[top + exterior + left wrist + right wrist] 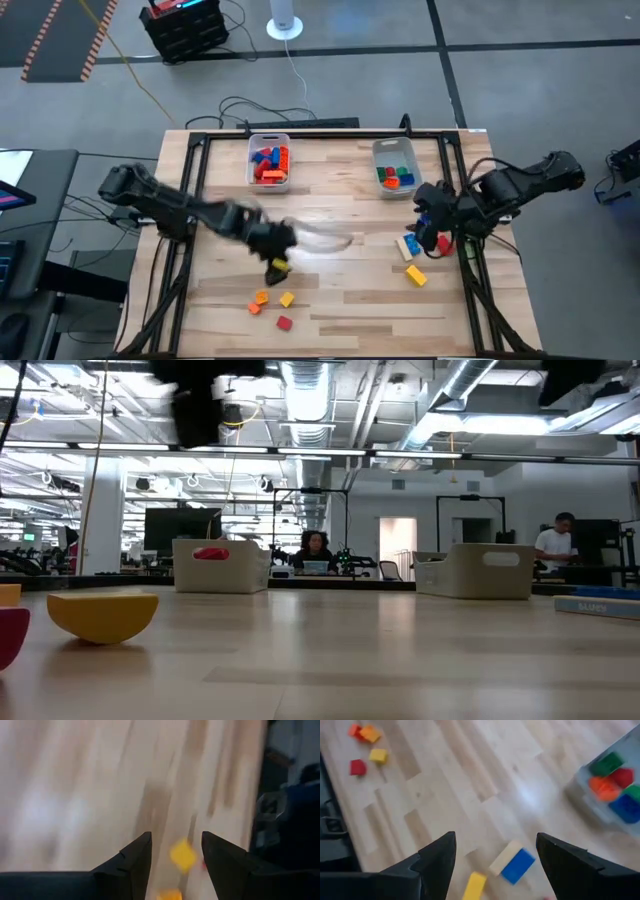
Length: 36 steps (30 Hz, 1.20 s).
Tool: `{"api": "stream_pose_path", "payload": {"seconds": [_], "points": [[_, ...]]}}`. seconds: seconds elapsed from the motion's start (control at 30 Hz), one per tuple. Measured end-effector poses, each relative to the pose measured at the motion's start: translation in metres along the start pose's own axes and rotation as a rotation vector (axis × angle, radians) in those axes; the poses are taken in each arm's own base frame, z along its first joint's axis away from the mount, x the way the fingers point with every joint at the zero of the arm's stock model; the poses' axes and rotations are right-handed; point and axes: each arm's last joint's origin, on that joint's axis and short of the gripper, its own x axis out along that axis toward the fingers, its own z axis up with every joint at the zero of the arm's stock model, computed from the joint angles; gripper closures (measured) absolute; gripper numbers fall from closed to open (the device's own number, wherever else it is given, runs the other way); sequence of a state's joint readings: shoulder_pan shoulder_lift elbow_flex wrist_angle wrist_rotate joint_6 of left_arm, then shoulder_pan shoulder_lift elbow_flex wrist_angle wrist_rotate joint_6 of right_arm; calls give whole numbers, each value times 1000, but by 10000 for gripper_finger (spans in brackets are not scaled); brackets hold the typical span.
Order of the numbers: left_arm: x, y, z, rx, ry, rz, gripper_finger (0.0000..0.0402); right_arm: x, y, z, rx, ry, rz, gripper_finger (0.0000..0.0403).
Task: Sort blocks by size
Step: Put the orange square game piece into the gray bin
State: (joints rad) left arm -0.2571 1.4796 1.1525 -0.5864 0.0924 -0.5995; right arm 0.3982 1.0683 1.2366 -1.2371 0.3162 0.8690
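My left gripper (278, 250) hangs over the table's middle, with a yellow block (279, 265) held between its fingers (183, 855). An orange block (261, 298), a yellow block (287, 299) and a red block (284, 322) lie near the front edge. My right gripper (432, 225) stands open at the right, above a tan and blue block pair (512, 862) and a yellow bar (475, 885). Nothing is between the right gripper's fingers.
Two clear bins stand at the back: the left bin (268, 162) holds red, blue and orange blocks, the right bin (394, 168) green, orange, red and blue ones. Bare wood lies between the two groups of blocks. A dark frame edges the table.
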Motion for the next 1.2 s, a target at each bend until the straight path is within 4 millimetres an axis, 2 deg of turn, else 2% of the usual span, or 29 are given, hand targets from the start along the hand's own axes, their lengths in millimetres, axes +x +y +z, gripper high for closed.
{"api": "stream_pose_path", "payload": {"seconds": [0.13, 0.27, 0.43, 0.7, 0.87, 1.2], "points": [[17, -17, -47, -131, 89, 67, 235, 4, -9, 12, -29, -34, -36, 101], [24, -26, -72, -253, 160, 128, 235, 7, -14, 24, -69, -85, -39, 101], [31, -38, -88, -285, 194, 162, 235, 8, -16, 32, -137, -127, -33, 101], [47, -58, -121, -299, 269, 219, 235, 8, -18, 33, -181, -122, -44, 101], [43, -75, -135, -264, 275, 203, 235, 8, -18, 33, -206, -121, -44, 101], [39, -86, -151, -615, 211, 242, 231, 8, -17, 33, -220, -131, -39, 101]]}}
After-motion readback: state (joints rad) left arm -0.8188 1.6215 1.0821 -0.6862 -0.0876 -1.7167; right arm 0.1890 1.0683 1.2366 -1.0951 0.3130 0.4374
